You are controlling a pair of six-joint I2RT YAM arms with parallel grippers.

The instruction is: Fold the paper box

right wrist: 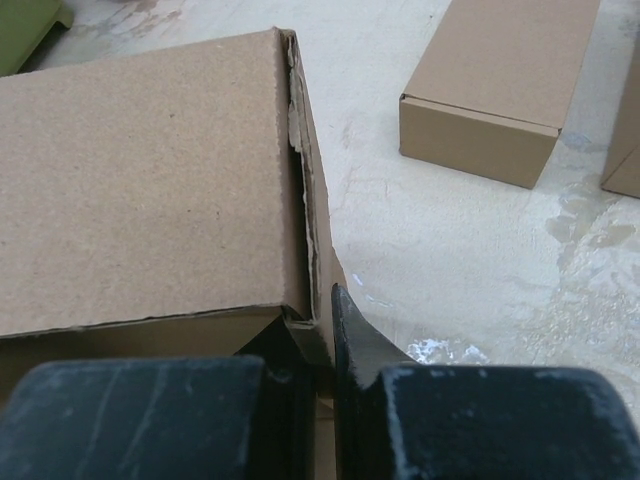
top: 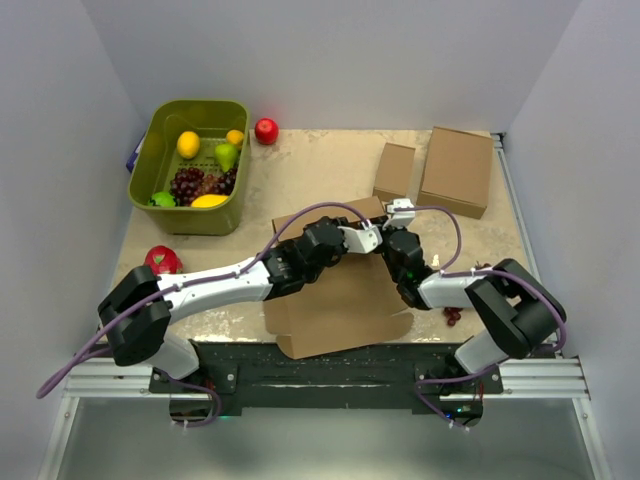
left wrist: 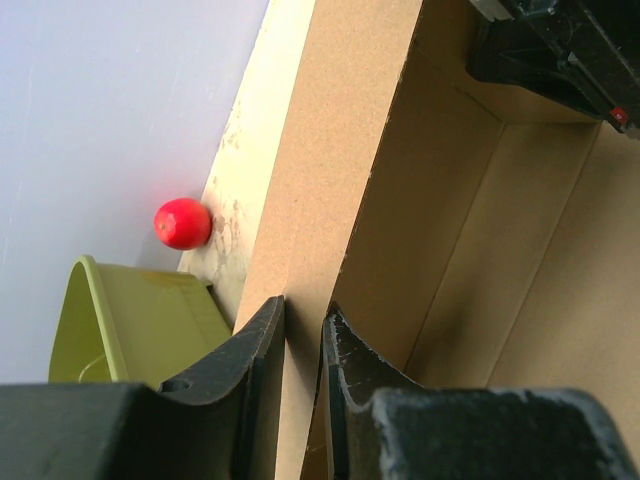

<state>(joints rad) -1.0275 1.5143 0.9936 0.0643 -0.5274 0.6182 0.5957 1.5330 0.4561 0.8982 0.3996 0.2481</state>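
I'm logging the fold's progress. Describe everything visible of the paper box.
The paper box is plain brown corrugated cardboard, a die-cut sheet partly folded: a flat panel lies at the near edge of the table, and walls stand raised at its far end. Ragged corrugation shows along one corner edge. The left pincer is shut on an upright side wall; the right pincer pinches a wall at a corner.

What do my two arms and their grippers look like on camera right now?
Both the left arm and right arm have white tubular links between bulky black joint housings, with a purple cable looping along each. The left gripper and right gripper each have two matte black, curved, tapering fingers, lightly scuffed.
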